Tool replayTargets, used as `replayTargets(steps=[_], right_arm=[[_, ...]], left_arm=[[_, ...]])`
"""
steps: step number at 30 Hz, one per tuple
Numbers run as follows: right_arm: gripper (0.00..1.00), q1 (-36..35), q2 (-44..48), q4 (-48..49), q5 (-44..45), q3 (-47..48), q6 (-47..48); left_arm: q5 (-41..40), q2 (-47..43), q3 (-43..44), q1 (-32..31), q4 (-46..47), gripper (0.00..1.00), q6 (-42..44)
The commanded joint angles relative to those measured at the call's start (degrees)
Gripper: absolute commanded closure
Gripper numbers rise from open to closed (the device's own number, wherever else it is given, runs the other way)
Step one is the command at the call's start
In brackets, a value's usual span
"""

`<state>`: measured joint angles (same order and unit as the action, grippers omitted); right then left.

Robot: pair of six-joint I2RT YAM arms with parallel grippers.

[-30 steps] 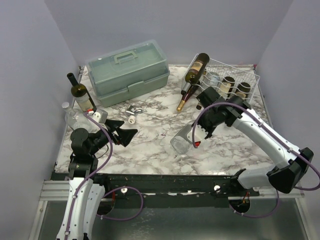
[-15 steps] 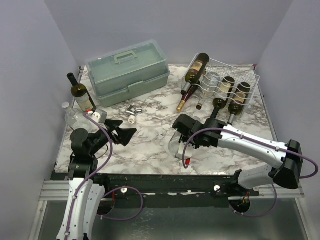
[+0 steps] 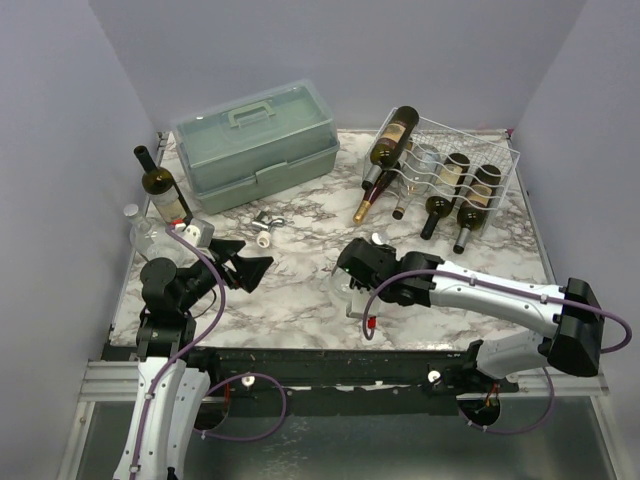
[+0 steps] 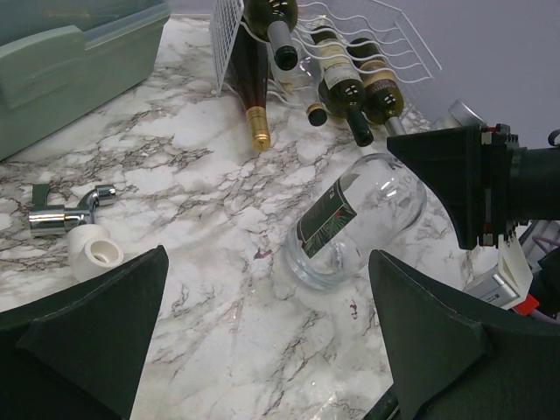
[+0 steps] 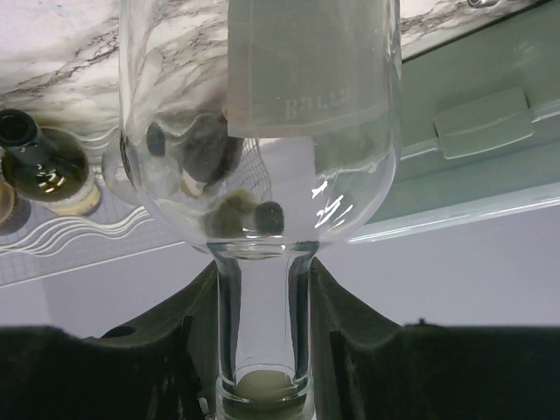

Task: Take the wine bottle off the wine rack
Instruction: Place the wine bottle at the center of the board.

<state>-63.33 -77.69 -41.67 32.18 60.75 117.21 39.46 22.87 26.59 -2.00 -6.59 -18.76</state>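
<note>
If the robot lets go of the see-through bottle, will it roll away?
Probably yes: the clear bottle is round and lies tilted over the smooth table. It looks empty, so likely light. The right fingers hold only its thin glass neck, so it could slip or crack.

Right gripper (image 3: 354,270) grips the clear bottle (image 3: 337,292) at mid-table, well apart from the rack (image 3: 502,160) (dark bottles (image 3: 478,195) lie in it); left gripper (image 3: 250,268) stands wide open.
</note>
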Motion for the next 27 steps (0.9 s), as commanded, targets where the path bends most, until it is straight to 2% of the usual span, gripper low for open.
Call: replayTargets(steps=[1, 14, 16, 17, 18, 27], right_arm=[[0.63, -1.6, 1.5, 6.3, 4.4, 0.8, 4.8], [0.43, -5.1, -1.8, 8.5, 3.6, 3.3, 7.3], [0.24, -5.5, -1.5, 9.1, 3.1, 3.6, 7.6], [0.08, -5.6, -1.3, 9.4, 2.7, 3.7, 7.7], [0.00, -5.9, -1.1, 9.5, 2.6, 3.8, 7.7], [0.00, -9.3, 4.3, 8.6, 1.2, 3.4, 6.9]], left_arm=[[-0.8, -0.6, 0.5, -0.1, -0.8, 0.01, 1.0], [-1.0, -1.5, 0.6, -0.1, -1.0, 0.01, 1.3], [-0.9, -1.6, 0.6, -0.1, -1.1, 0.01, 1.3], [-0.9, -1.7, 0.6, -0.1, -1.1, 0.01, 1.3], [-1.0, -1.8, 0.6, -0.1, -1.1, 0.01, 1.3], [-0.8, -1.9, 0.5, -0.1, -1.1, 0.01, 1.3]])
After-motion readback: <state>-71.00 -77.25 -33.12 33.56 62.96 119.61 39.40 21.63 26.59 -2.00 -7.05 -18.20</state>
